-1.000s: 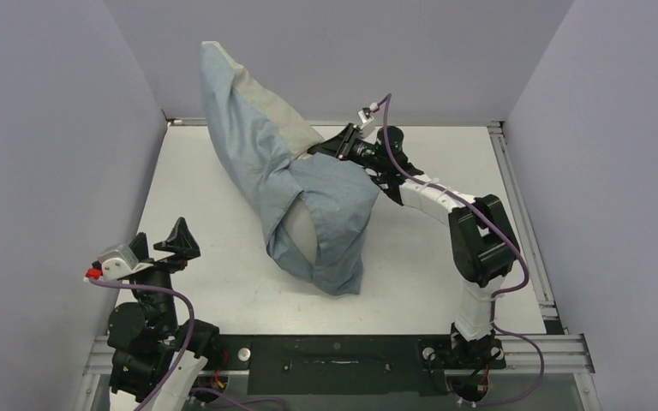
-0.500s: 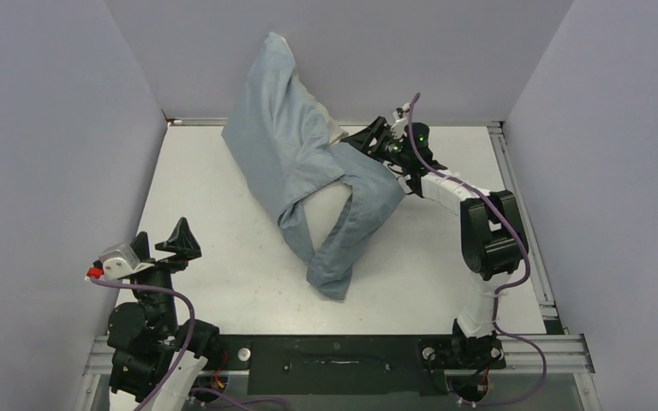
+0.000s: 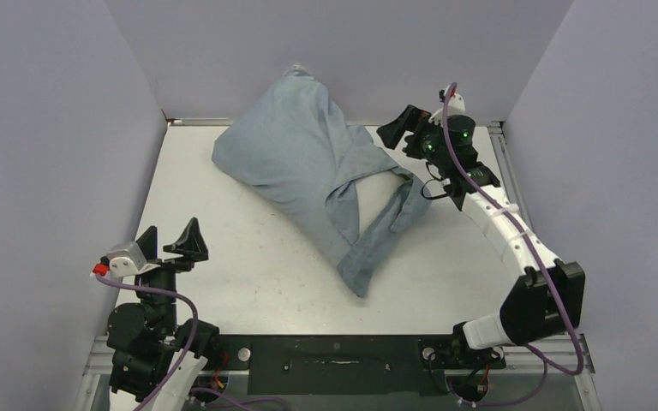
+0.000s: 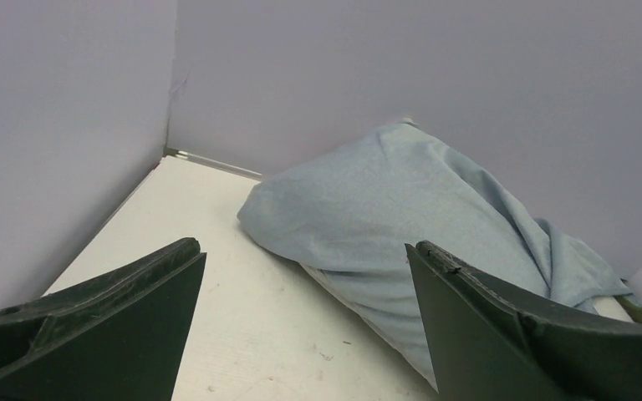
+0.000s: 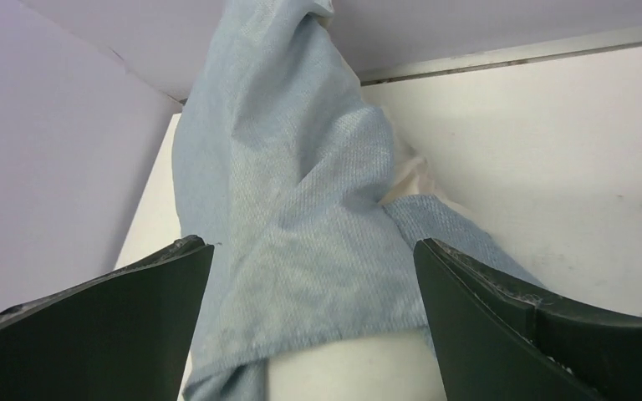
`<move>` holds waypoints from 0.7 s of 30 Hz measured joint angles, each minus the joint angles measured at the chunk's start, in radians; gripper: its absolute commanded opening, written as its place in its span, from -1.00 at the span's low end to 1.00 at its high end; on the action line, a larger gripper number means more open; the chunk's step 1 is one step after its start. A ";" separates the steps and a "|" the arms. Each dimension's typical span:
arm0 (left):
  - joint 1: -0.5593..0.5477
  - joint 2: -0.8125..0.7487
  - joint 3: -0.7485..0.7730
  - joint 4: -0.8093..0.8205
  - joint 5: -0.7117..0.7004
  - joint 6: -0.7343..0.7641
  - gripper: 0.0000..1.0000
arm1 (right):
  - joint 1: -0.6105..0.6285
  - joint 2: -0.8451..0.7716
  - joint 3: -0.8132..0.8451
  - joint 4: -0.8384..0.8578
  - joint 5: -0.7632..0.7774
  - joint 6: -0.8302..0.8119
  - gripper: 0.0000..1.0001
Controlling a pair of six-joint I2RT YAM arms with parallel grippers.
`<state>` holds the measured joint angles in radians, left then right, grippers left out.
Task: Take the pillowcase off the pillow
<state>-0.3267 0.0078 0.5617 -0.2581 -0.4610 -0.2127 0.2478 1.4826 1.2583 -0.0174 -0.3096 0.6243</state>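
Pillowcase (image 3: pixel 296 158) is lying heaped across the far half of the table (image 3: pixel 248 282). Its bulk is sitting toward 12 o'clock, close to the back wall (image 3: pixel 334 51); we cannot tell whether it is touching. A limp tail is trailing toward 6 o'clock, past the centre. Only its dusty-blue side is showing to us.

The pillow (image 3: pixel 375 199) is still sitting inside. A pale off-white patch is showing through the gaping mouth of the cloth on the 3 o'clock side, with blue folds lying on either side of it. In our right wrist view the same pillow is bulging out below the blue cloth.

Our right gripper (image 3: pixel 401 126) is hanging at about 1 o'clock, just beside the upper right edge of the pillowcase. Its jaws are standing wide apart with nothing between them. We cannot tell whether a fingertip is brushing the cloth. Its camera is looking along the pillowcase between the two dark fingers.

Our left gripper (image 3: pixel 170 244) is hovering at about 8 o'clock, well apart from the pillowcase. Its jaws are spread wide and empty, pointing toward 1 o'clock, where the blue heap is resting.
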 measured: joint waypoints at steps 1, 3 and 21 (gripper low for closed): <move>0.000 0.000 0.000 0.001 0.016 0.001 0.93 | 0.004 -0.039 -0.017 -0.011 0.016 -0.021 0.95; 0.000 0.000 0.000 0.001 0.051 0.003 0.93 | 0.014 -0.109 -0.055 -0.034 0.041 -0.061 0.96; -0.006 0.669 0.249 -0.156 0.481 -0.158 0.93 | 0.277 -0.506 -0.335 -0.321 0.170 -0.219 0.99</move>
<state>-0.3332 0.6765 0.8108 -0.4145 0.0200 -0.3710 0.5251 0.9768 0.9234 -0.3386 -0.1394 0.4049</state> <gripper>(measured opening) 0.963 0.993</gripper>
